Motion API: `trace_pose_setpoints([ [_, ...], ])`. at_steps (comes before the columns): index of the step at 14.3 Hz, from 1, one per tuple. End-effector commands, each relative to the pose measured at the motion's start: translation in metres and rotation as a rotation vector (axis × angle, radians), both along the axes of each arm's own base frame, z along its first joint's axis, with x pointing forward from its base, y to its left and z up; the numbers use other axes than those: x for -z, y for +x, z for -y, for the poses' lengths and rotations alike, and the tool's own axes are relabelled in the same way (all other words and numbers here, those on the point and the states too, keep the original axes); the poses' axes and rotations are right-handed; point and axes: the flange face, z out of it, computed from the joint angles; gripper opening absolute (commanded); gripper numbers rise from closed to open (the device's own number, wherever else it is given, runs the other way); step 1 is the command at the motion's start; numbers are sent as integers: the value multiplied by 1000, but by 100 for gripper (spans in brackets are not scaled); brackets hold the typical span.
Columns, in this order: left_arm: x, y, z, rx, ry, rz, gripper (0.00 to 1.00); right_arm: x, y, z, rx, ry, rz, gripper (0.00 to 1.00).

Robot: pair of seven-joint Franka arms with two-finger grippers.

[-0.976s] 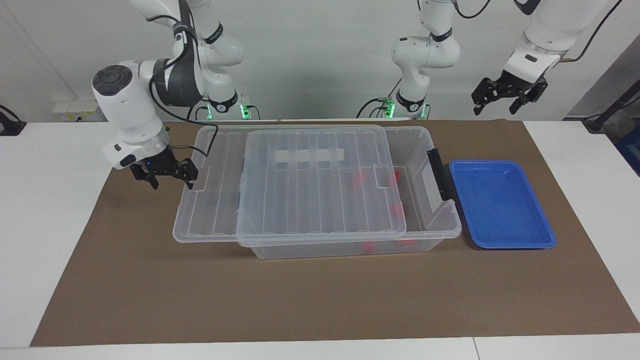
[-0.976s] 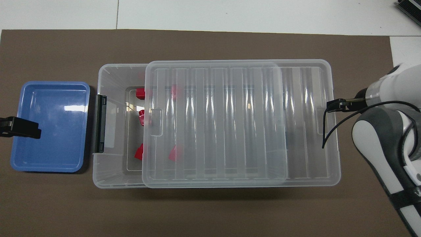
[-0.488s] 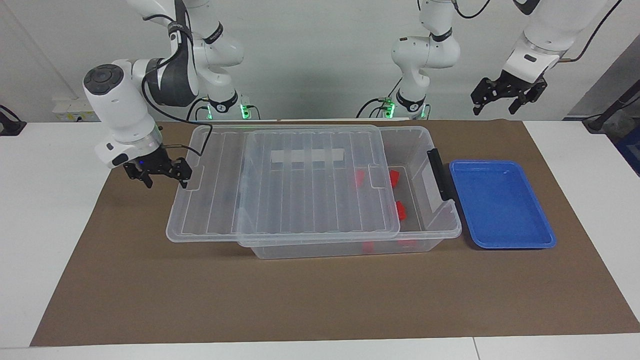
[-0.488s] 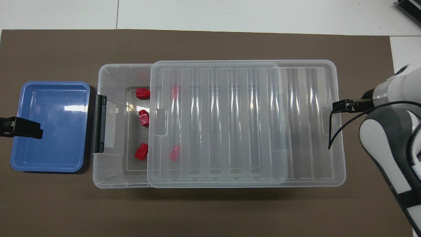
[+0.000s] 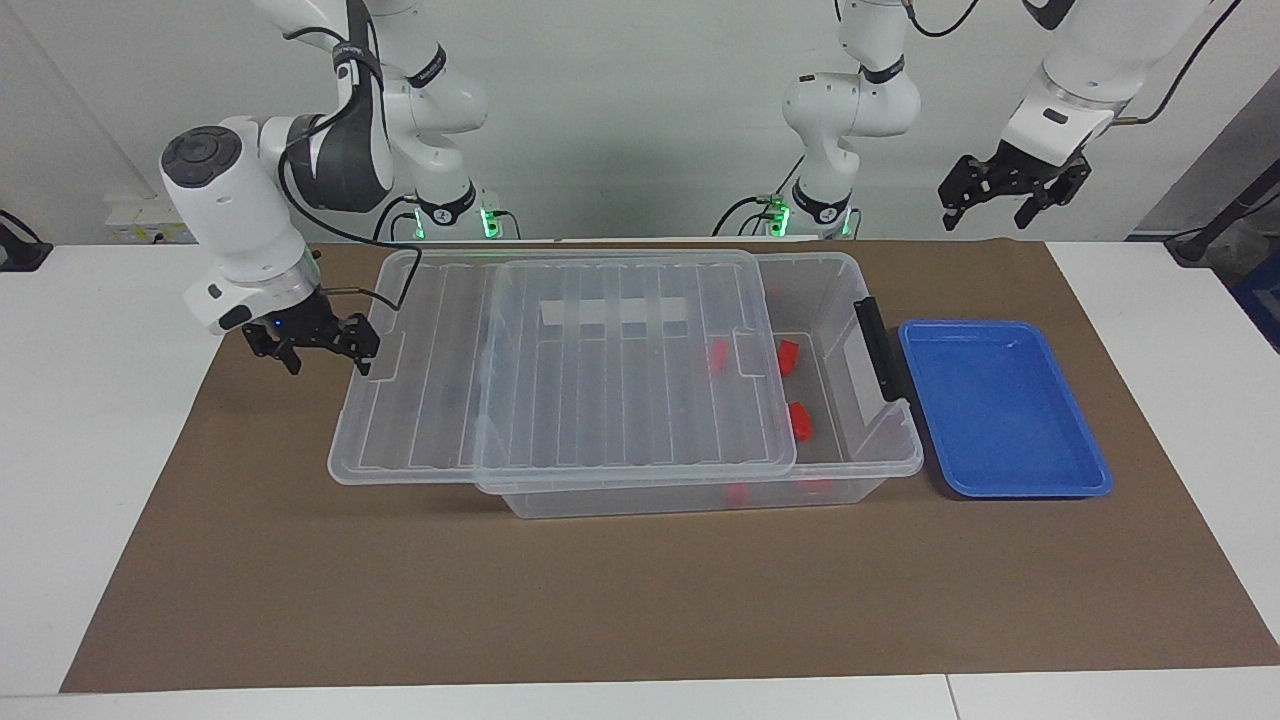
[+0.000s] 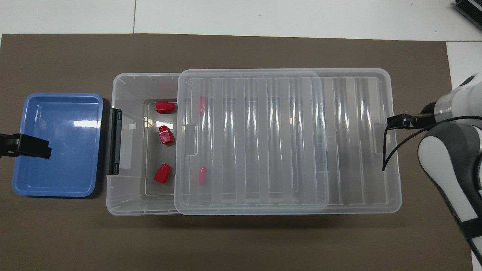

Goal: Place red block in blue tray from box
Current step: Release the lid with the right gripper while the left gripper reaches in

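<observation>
The clear box [image 5: 885,468] [image 6: 128,205] lies across the brown mat. Its ribbed lid [image 5: 600,380] [image 6: 282,143] sits shifted toward the right arm's end and overhangs that end. Three red blocks [image 5: 789,356] [image 6: 166,135] lie on the floor of the uncovered end; more red shows dimly through the lid. The empty blue tray [image 5: 1000,410] [image 6: 56,145] sits beside the box at the left arm's end. My right gripper [image 5: 322,352] is low at the lid's overhanging end, open, one finger at the lid's end tab. My left gripper [image 5: 1000,205] [image 6: 26,146] hangs open, high over the tray.
A black latch handle [image 5: 878,350] [image 6: 114,141] stands on the box end next to the tray. The brown mat [image 5: 600,600] covers most of the white table. The right arm's elbow [image 6: 452,158] covers the mat at its own end.
The lid has slid toward the right arm's end along with the right gripper, uncovering more of the box and the red blocks. The left gripper barely moved.
</observation>
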Motion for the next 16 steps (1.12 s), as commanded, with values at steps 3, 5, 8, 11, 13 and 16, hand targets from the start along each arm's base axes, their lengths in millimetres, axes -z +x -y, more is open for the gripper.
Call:
trace_pose_setpoints([
  [3, -4, -4, 13, 8, -16, 27, 100, -13, -5, 5, -21, -15, -9, 100],
  [5, -6, -1, 15, -19, -16, 52, 100, -28, -1, -3, -14, -11, -2, 100],
  [8, -8, 1, 37, -108, -11, 87, 100, -62, 0, -7, 12, -9, -3, 100],
  [11, -7, 1, 49, -128, -11, 102, 100, -100, -5, -7, 36, 7, -22, 100],
  [13, -7, 3, 69, -207, -22, 147, 100, -126, -10, -9, 57, 15, -36, 100],
  [16, 2, 5, 85, -248, -35, 174, 100, -137, -20, -15, 104, 71, -77, 100],
])
